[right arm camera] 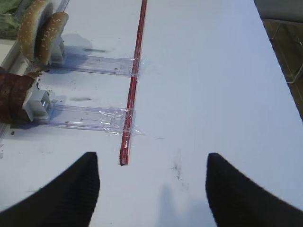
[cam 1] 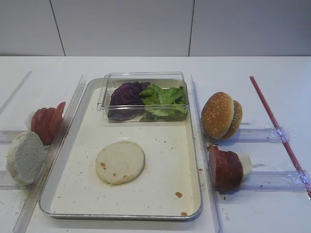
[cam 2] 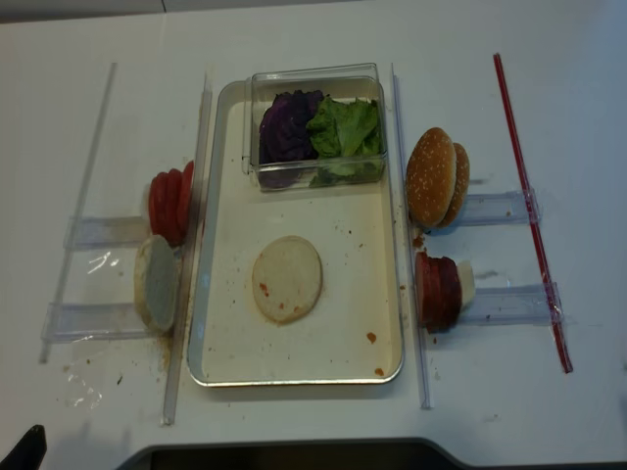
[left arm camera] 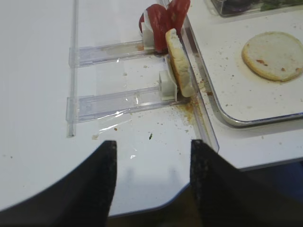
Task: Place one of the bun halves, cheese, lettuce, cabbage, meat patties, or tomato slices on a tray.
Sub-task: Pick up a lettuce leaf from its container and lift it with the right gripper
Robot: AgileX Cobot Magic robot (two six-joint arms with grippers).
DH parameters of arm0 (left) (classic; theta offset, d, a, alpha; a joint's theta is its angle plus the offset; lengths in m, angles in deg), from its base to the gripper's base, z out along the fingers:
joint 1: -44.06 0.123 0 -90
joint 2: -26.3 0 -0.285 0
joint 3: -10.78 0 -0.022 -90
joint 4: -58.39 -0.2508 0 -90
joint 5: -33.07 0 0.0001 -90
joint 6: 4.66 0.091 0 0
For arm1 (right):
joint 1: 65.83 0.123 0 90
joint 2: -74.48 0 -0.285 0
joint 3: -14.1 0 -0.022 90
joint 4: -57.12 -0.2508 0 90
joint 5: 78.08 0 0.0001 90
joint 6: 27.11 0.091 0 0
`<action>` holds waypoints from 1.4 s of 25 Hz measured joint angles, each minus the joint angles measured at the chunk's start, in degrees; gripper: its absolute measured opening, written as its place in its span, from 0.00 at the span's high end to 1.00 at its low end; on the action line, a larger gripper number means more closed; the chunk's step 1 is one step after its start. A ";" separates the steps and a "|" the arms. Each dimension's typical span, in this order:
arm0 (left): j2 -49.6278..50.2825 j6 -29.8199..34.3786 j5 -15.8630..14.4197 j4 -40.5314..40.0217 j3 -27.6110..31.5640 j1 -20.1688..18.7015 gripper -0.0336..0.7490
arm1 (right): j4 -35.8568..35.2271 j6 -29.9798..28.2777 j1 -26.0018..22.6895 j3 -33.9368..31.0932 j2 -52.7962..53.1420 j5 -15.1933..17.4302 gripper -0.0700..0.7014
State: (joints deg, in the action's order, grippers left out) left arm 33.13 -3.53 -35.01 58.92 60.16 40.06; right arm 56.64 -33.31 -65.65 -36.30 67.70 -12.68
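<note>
A pale flat bun half (cam 1: 120, 161) lies on the tray (cam 1: 160, 187). At the tray's far end a clear box holds purple cabbage (cam 1: 127, 94) and green lettuce (cam 1: 165, 99). Tomato slices (cam 1: 47, 122) and another pale bun half (cam 1: 24, 156) stand on edge left of the tray. Sesame bun halves (cam 1: 221, 115) and meat patties (cam 1: 226, 167) stand to its right. Cheese is out of view. My left gripper (left arm camera: 153, 144) hangs open and empty over the table's front edge, near the upright bun half (left arm camera: 180, 66). My right gripper (right arm camera: 152, 155) is open and empty over bare table, right of the patties (right arm camera: 12, 97).
Clear plastic holders (cam 1: 265, 135) and long clear rails (cam 1: 48, 160) flank the tray. A red strip (cam 1: 277, 128) lies taped across the right holders, its near end (right arm camera: 124, 158) just ahead of my right gripper. The table's rounded front edge (left arm camera: 156, 208) runs under my left gripper.
</note>
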 joint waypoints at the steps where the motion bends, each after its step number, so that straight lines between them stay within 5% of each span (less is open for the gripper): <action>1: 0.00 0.00 0.00 0.00 0.00 0.00 0.53 | 0.00 0.00 0.00 0.00 0.00 0.00 0.25; 15: 0.00 0.00 0.00 0.00 0.00 0.00 0.53 | 0.47 0.18 0.00 3.24 -7.47 0.92 0.25; 35: 0.00 0.00 0.02 0.00 0.00 0.00 0.53 | -4.02 8.54 0.00 37.71 -59.14 6.67 0.25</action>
State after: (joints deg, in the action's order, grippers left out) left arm 33.13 -3.53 -34.98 58.92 60.16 40.06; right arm 52.63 -24.77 -65.65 1.41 8.55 -6.01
